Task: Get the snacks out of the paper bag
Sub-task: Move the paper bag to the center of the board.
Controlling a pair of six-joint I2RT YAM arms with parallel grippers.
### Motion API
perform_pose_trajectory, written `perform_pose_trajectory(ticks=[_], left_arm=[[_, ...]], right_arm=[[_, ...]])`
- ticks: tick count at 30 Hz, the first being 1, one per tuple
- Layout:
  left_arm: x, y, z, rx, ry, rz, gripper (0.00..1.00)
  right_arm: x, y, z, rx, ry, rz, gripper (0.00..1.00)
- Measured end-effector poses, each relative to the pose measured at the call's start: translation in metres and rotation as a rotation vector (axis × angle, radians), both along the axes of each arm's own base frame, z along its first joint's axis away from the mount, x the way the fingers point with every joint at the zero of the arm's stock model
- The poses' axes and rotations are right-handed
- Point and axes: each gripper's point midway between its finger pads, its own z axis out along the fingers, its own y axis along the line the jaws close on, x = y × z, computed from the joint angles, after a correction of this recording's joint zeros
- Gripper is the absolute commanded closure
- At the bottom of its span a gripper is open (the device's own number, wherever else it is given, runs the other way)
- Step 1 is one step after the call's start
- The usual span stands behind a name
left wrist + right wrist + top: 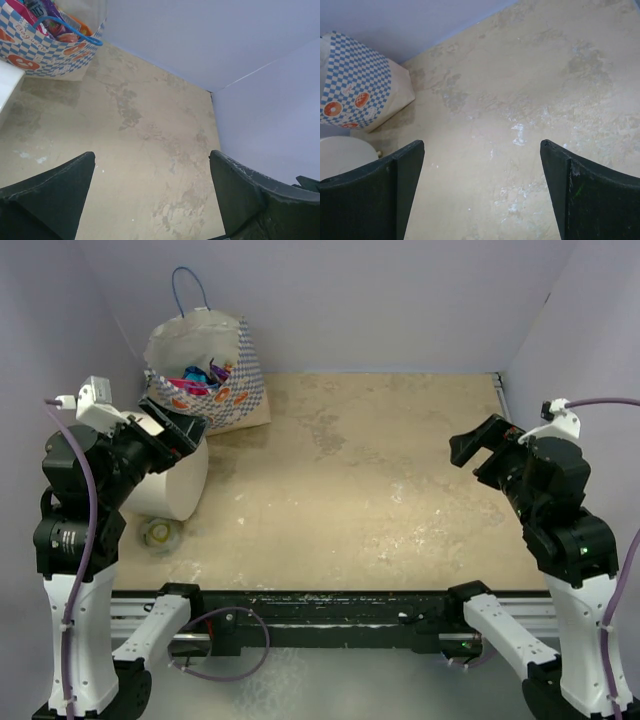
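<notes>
The checkered paper bag [232,390] stands at the far left of the table with its mouth open. Several bright snacks [196,380] show inside it, magenta, purple and blue. The bag also shows in the left wrist view [45,50] with snacks [47,12] and a blue cord handle, and in the right wrist view [357,82]. My left gripper [175,425] is open and empty, raised just in front of the bag, above a white cylinder. My right gripper [478,447] is open and empty, raised at the right side of the table, far from the bag.
A large white cylinder [172,480] lies on the table below the left gripper, in front of the bag. A small round lid-like object [159,534] lies by the near left edge. Purple walls close the table on three sides.
</notes>
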Motion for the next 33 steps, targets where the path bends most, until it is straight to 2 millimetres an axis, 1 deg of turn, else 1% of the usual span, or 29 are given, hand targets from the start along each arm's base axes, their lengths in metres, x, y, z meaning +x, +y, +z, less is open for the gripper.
perform_pose_trajectory(ticks=[3, 5, 8, 13, 19, 22, 24, 26, 30, 33], left_arm=[[0.007, -0.001, 0.002, -0.02, 0.0, 0.005, 0.01], [0.012, -0.002, 0.002, -0.033, 0.007, 0.007, 0.01], [0.017, -0.003, 0.001, -0.055, 0.018, 0.011, 0.01], [0.02, -0.004, -0.001, -0.104, 0.018, 0.018, 0.01], [0.022, -0.01, 0.007, -0.165, 0.015, 0.002, 0.01], [0.032, -0.008, 0.009, -0.177, 0.066, 0.033, 0.0], [0.041, 0.0, 0.007, -0.179, 0.103, 0.088, 0.04], [0.052, 0.01, -0.002, -0.189, 0.154, 0.169, 0.08], [0.069, 0.029, -0.025, -0.242, 0.259, 0.33, 0.11], [0.084, 0.035, -0.035, -0.322, 0.301, 0.415, 0.12]], right_arm=[[0.006, -0.001, 0.001, -0.02, 0.008, -0.002, 0.0], [0.007, 0.0, -0.001, -0.037, 0.015, 0.012, 0.01], [0.006, 0.002, 0.004, -0.061, 0.006, 0.036, 0.0], [0.002, 0.001, 0.01, -0.087, -0.021, 0.055, 0.01], [-0.001, 0.01, 0.01, -0.092, -0.026, 0.099, 0.0], [-0.002, 0.013, 0.01, -0.091, -0.027, 0.113, 0.01], [-0.002, 0.014, 0.008, -0.09, -0.024, 0.115, 0.0], [-0.002, 0.015, 0.006, -0.091, -0.022, 0.12, 0.0], [-0.001, 0.017, 0.003, -0.091, -0.015, 0.129, 0.0], [0.0, 0.019, 0.003, -0.091, -0.013, 0.136, 0.0]])
